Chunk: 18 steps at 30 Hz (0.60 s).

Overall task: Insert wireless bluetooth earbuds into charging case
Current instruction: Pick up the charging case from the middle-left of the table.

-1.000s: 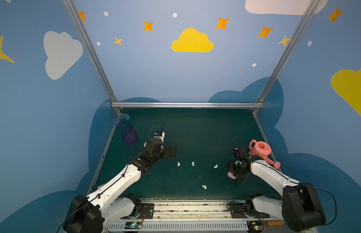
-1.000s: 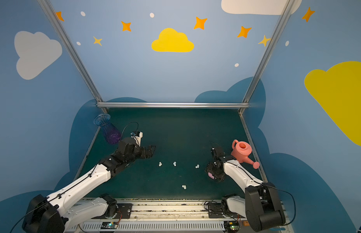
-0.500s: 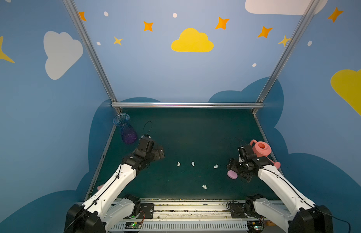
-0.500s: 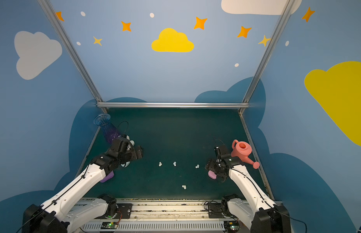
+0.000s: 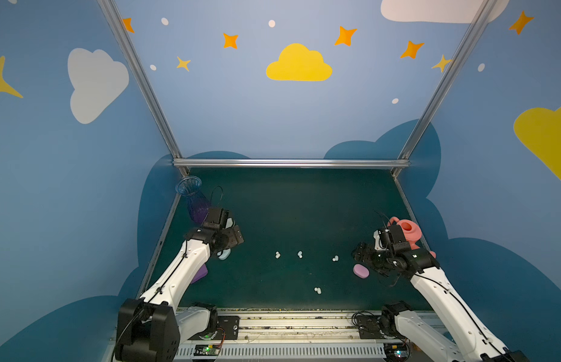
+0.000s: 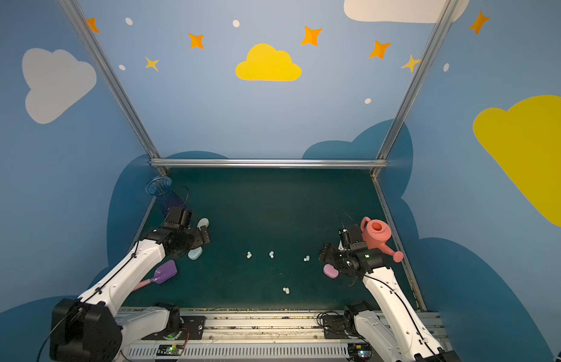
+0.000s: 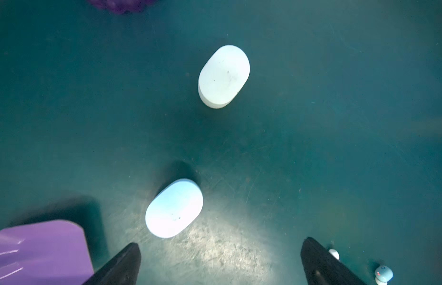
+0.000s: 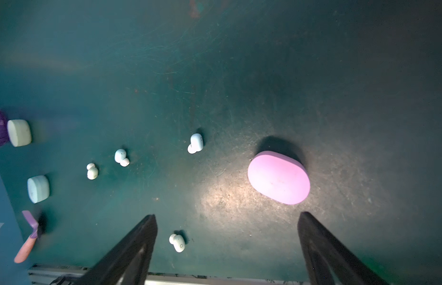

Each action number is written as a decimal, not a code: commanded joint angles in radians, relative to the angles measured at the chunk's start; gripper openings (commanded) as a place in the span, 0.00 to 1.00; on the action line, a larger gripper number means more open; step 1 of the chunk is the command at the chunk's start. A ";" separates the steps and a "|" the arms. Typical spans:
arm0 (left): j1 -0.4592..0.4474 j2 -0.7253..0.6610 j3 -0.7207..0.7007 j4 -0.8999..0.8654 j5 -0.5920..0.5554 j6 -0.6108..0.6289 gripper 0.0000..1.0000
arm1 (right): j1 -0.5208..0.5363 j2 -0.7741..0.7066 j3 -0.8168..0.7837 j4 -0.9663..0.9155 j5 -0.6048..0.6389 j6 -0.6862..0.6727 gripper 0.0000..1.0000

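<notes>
Several whitish earbuds lie loose on the green mat: three in a row [image 5: 277,254] [image 5: 300,254] [image 5: 335,258] and one nearer the front [image 5: 317,290]. A closed pink charging case [image 5: 361,271] [image 8: 279,177] rests flat at the right, just beyond my right gripper [image 8: 227,214] [image 5: 359,252], which is open and empty. At the left are two closed cases, a pale blue one [image 7: 174,208] [image 6: 195,253] and a whitish one [image 7: 223,76] [image 6: 203,222]. My left gripper [image 7: 221,243] [image 6: 205,236] hovers open beside the pale blue case, holding nothing.
A blue-purple vase [image 5: 194,200] lies at the back left corner. A pink watering can [image 5: 406,230] stands behind the right arm. A purple scoop [image 6: 164,272] lies under the left arm. The metal rail [image 5: 304,322] runs along the front edge.
The left arm has drawn back leftward from near the earbuds to over the pale blue case. The right gripper has widened and pulled back from the pink case, which stays on the mat.
</notes>
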 commanded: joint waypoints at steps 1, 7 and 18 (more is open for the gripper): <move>0.037 0.072 0.054 -0.050 0.078 0.081 1.00 | -0.004 -0.027 0.031 -0.028 -0.024 -0.004 0.87; 0.058 0.211 0.111 -0.081 0.092 0.157 1.00 | -0.005 -0.067 0.038 -0.032 -0.033 0.007 0.87; 0.074 0.326 0.092 -0.052 0.013 0.176 1.00 | -0.004 -0.110 0.059 -0.047 -0.027 0.007 0.88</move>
